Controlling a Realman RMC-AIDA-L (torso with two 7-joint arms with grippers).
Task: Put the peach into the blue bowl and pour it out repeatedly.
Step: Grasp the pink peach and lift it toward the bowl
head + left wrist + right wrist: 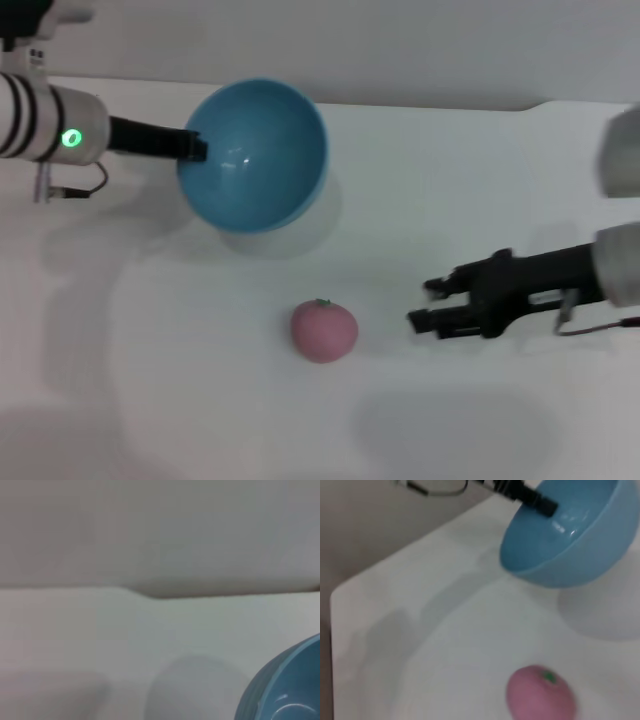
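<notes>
The pink peach [324,330] lies on the white table in the head view, in front of the bowl. It also shows in the right wrist view [541,698]. The blue bowl [255,155] is held above the table, tilted, empty inside. My left gripper [192,145] is shut on the bowl's rim at its left side. The bowl shows in the right wrist view [570,535] with the left gripper's fingers [536,500] on its rim, and part of it shows in the left wrist view [287,690]. My right gripper [428,303] is open, low over the table, right of the peach and apart from it.
The white table [200,400] runs to a far edge [450,103] behind the bowl. The bowl's shadow [300,235] falls on the table beneath it. A cable [75,190] hangs at the left arm.
</notes>
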